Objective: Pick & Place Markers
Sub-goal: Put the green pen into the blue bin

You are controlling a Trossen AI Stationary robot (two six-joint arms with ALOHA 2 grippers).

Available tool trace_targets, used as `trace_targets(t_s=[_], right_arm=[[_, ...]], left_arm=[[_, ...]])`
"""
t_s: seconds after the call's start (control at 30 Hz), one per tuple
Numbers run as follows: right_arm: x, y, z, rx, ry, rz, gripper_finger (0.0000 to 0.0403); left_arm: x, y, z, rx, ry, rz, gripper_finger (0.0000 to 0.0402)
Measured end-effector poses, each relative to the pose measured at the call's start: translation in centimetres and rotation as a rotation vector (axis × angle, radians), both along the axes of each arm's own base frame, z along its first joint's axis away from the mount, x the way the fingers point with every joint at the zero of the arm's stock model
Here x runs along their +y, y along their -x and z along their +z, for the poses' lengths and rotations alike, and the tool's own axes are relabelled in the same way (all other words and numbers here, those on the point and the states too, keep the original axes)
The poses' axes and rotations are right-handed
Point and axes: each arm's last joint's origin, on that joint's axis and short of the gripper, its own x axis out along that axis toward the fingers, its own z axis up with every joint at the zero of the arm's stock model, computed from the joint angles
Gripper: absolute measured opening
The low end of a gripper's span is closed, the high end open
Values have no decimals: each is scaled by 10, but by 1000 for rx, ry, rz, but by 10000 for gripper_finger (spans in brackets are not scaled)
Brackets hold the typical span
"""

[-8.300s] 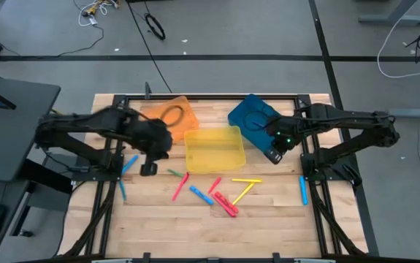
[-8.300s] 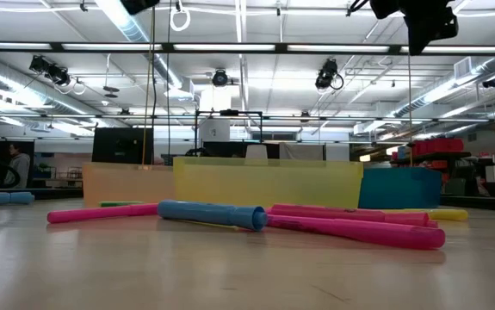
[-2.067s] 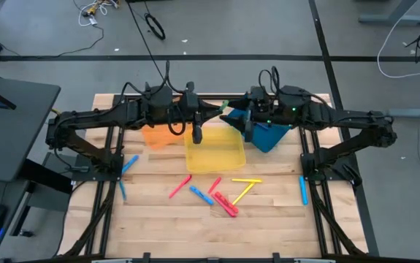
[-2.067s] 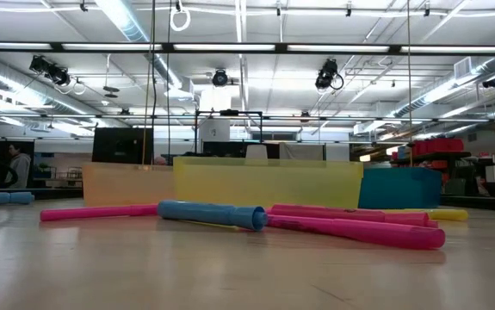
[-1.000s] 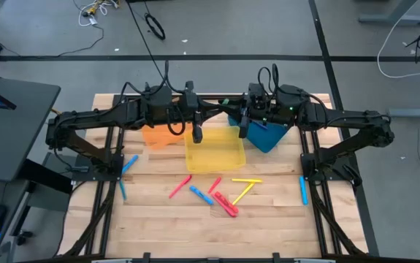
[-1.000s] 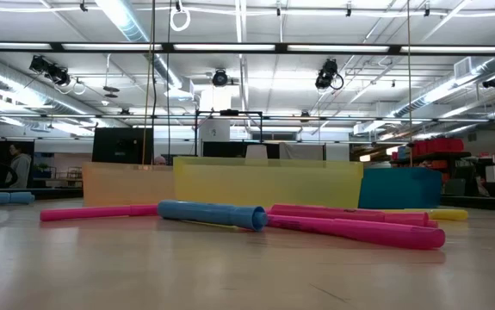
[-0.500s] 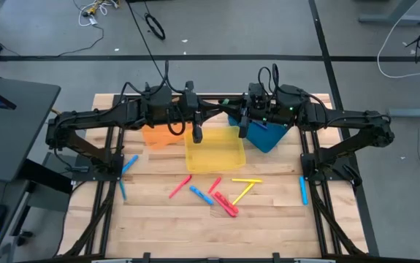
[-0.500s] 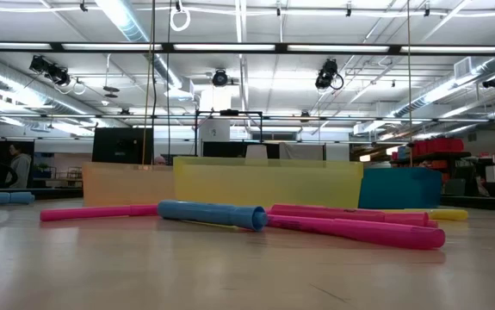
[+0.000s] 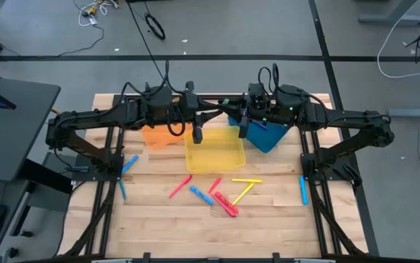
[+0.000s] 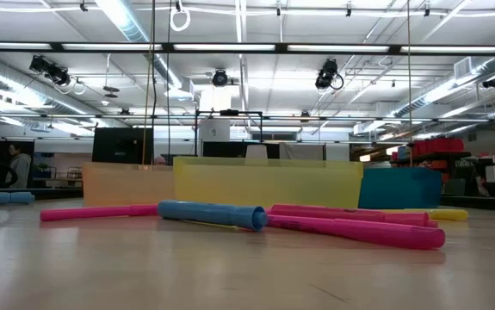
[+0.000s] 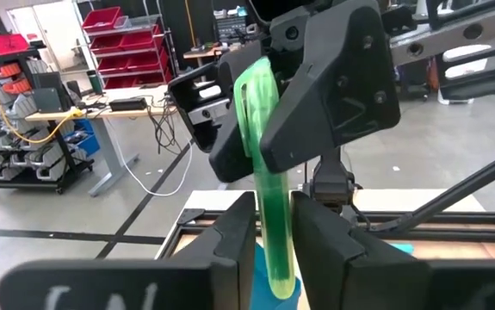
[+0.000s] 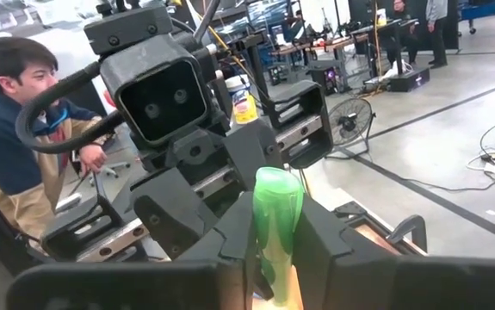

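Note:
One green marker (image 9: 224, 103) is held in the air between my two grippers, above the table's far edge near the yellow tray (image 9: 214, 148). My left gripper (image 9: 211, 109) and right gripper (image 9: 233, 111) face each other there, both shut on it. Pink (image 9: 180, 186), blue (image 9: 201, 195), red (image 9: 226, 204) and yellow (image 9: 246, 180) markers lie flat on the wood. The low view shows a blue marker (image 10: 211, 213) and pink markers (image 10: 355, 229) lying before the trays. My left gripper (image 11: 273, 215) pinches the green marker's near part (image 11: 275, 250) between its two fingers, which lie along it. The marker is lifted clear and reaches forward into the other gripper. My right gripper (image 12: 277, 228) pinches the marker's opposite part (image 12: 277, 211) between its two fingers, coming level from the table's right; the rounded end (image 12: 277, 179) sticks out past them.
An orange tray (image 9: 155, 135), the yellow tray and a blue tray (image 9: 268, 135) stand in a row at the far side. Two blue markers lie by the left edge (image 9: 129, 163) and one by the right edge (image 9: 303, 190). A person (image 12: 23, 129) sits beyond the table.

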Motion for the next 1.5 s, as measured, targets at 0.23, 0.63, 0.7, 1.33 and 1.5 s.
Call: trace_targets(t_s=[0.23, 0.63, 0.7, 1.33, 1.5], right_arm=[[0, 2, 1, 2, -7, 0, 52], [-3, 28, 0, 135, 3, -81, 52], [-6, 35, -2, 181, 2, -103, 52], [-76, 91, -33, 672, -203, -362, 52], [-100, 95, -36, 799, -267, -389, 52]], left_arm=[[0, 0, 0, 1, 3, 13, 101], [1, 13, 5, 32, -39, 81, 160], [1, 17, 5, 63, -38, 95, 172], [-2, 35, -15, 334, 5, 112, 184], [-2, 35, -16, 341, 18, 115, 183]])
